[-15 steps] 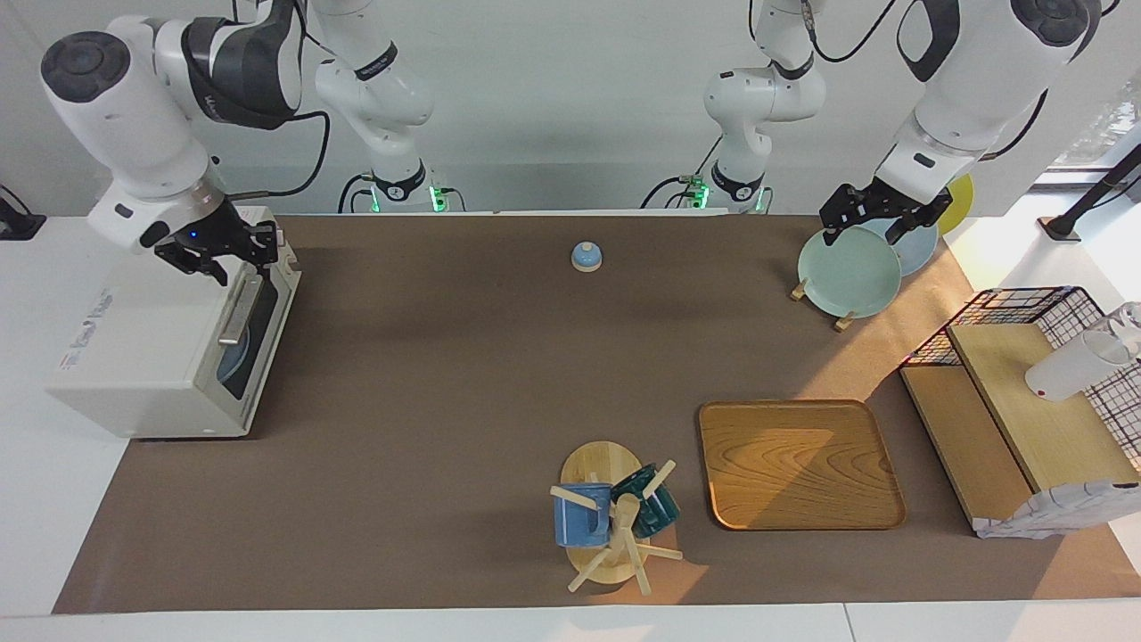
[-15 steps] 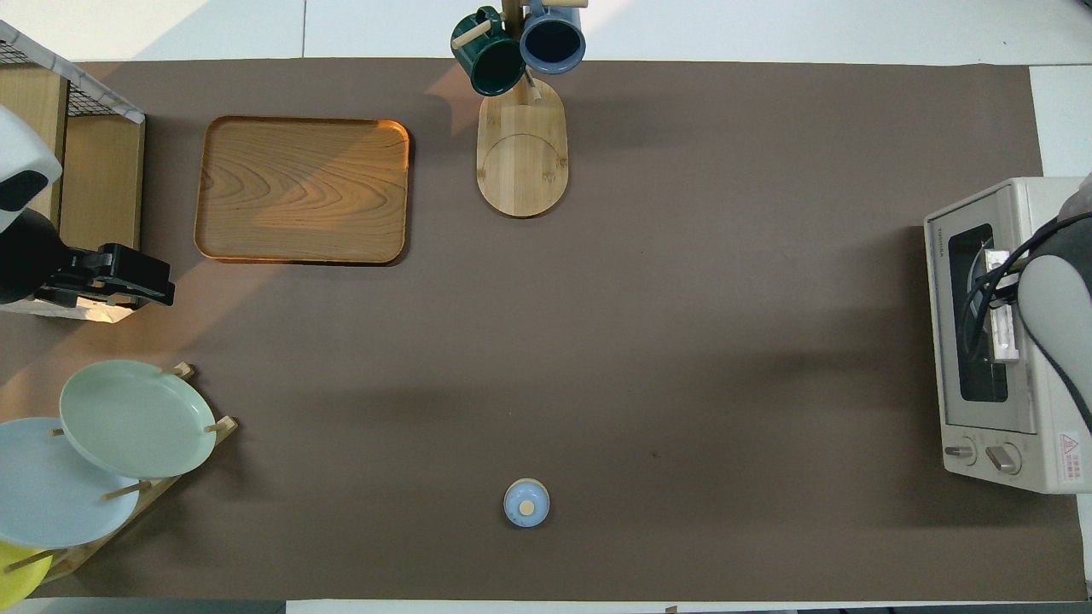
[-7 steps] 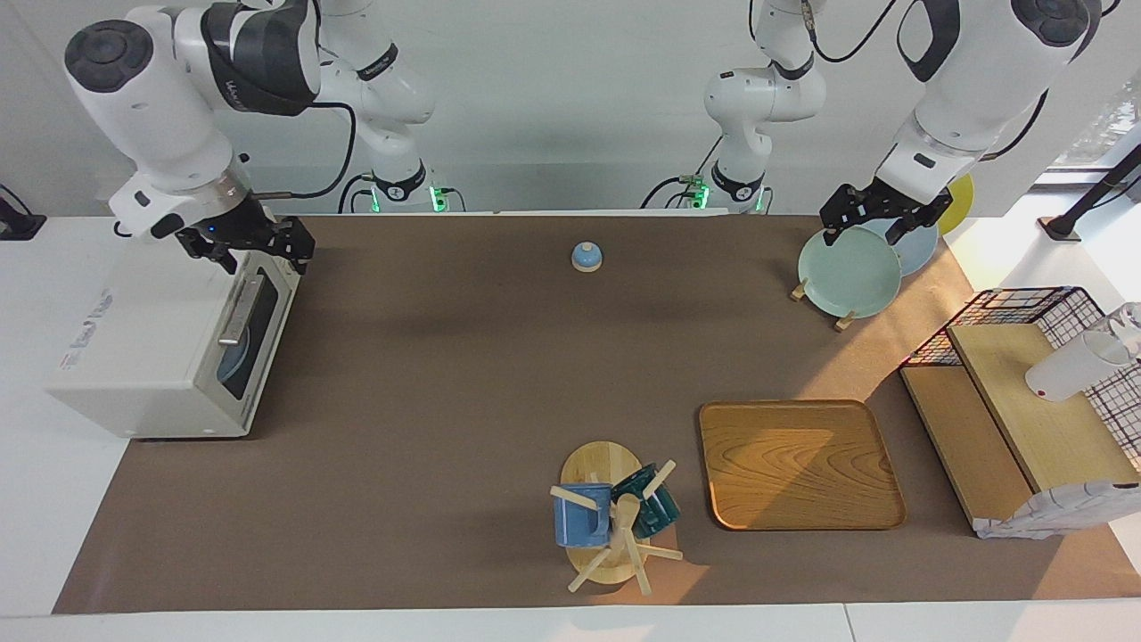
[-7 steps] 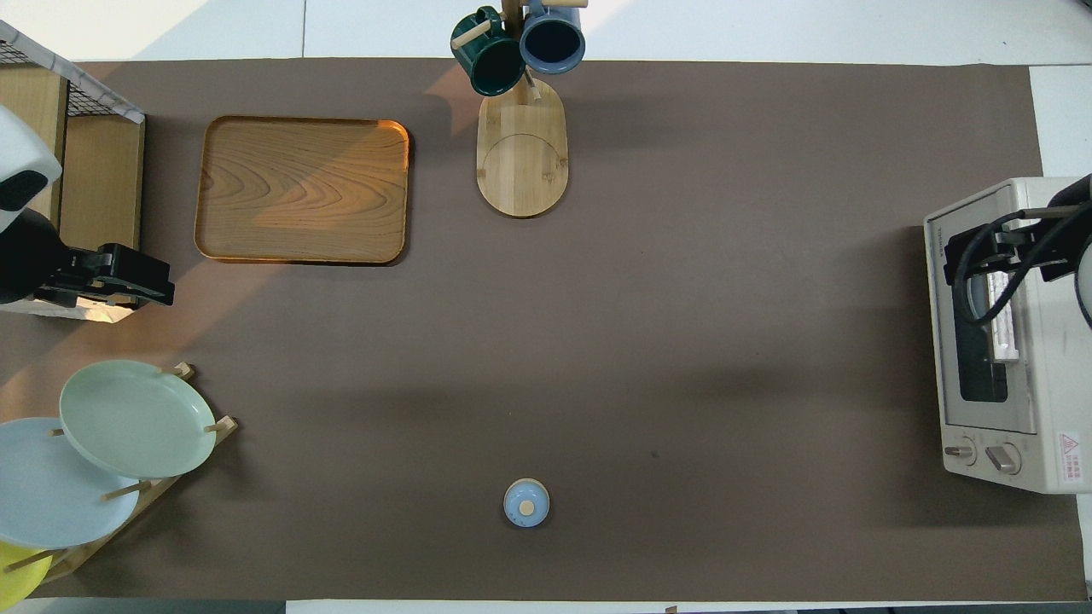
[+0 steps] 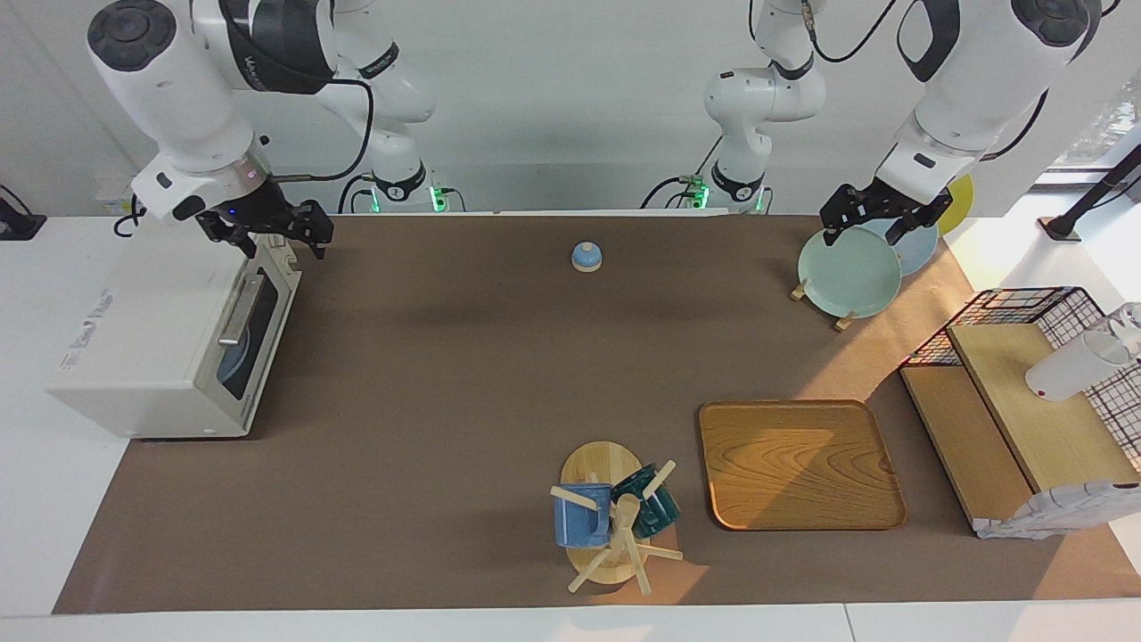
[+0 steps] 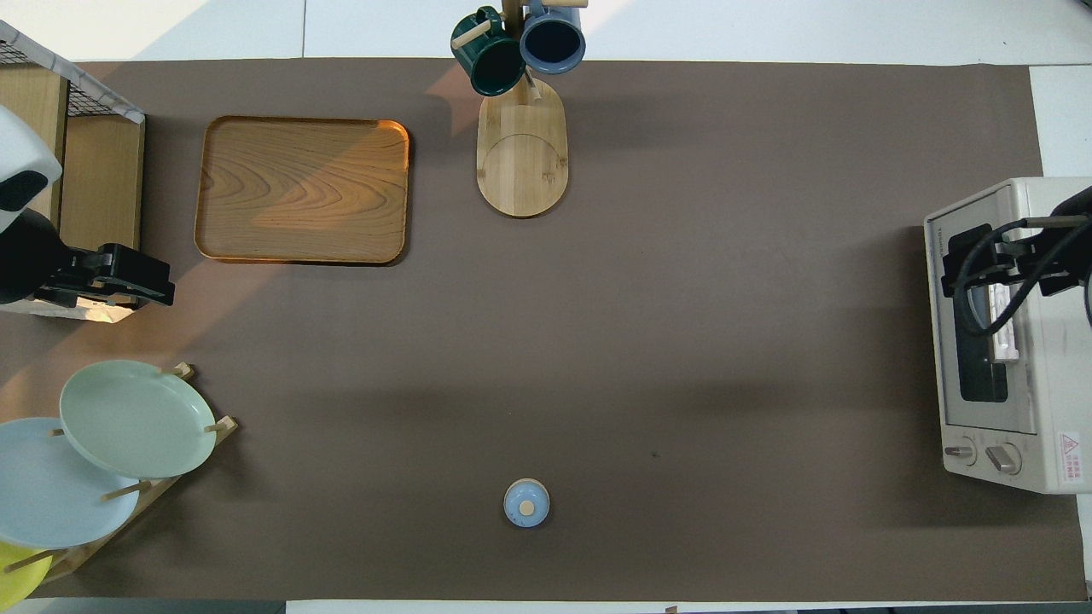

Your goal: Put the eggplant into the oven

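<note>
The toaster oven sits door shut. Above its robot-side corner hovers the right claw, empty, fingers spread. The left claw waits over the plate rack, spread too.

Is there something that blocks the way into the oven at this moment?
Yes. The oven door is shut, so nothing can go inside. The right claw is above the oven's top edge. No eggplant is visible.

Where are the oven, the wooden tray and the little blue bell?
oven [image 5: 143, 330]: facing view, on its white top panel.
tray [image 5: 798, 464]: facing view, middle of its wooden floor.
bell [image 6: 526, 503]: overhead view, on its blue dome.
</note>
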{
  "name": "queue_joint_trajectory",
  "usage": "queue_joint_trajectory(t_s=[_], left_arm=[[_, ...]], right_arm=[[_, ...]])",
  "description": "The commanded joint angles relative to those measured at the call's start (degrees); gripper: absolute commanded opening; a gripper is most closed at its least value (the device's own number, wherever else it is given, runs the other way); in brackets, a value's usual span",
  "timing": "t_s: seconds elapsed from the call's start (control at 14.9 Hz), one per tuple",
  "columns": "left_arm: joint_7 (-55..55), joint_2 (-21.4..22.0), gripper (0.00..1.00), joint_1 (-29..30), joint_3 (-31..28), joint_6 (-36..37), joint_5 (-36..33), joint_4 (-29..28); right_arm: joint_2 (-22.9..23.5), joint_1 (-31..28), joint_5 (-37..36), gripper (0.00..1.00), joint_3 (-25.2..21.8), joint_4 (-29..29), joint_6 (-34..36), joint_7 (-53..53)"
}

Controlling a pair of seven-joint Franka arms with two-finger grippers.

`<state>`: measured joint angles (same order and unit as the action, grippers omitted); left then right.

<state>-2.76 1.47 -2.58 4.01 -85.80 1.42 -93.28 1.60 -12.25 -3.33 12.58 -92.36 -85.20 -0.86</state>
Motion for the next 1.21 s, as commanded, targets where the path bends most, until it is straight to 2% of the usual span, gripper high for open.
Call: queue_joint_trajectory(t_s=[0.0,0.54,1.14], left_arm=[[0.2,0.5,1.00,0.6,0.5,-0.3,-1.2,0.0],[0.2,0.5,1.00,0.6,0.5,-0.3,-1.2,0.0],[0.2,0.5,1.00,0.6,0.5,-0.3,-1.2,0.0]], right_arm=[[-1.1,2.3,1.3,1.00,-3.2,-1.3,-0.1,0.3],[-1.8,14.8,2.1,1.00,-16.6,-1.9,0.1,1.0],[-0.7,13.0,2.1,1.00,-16.7,-0.5,-2.2,1.9]])
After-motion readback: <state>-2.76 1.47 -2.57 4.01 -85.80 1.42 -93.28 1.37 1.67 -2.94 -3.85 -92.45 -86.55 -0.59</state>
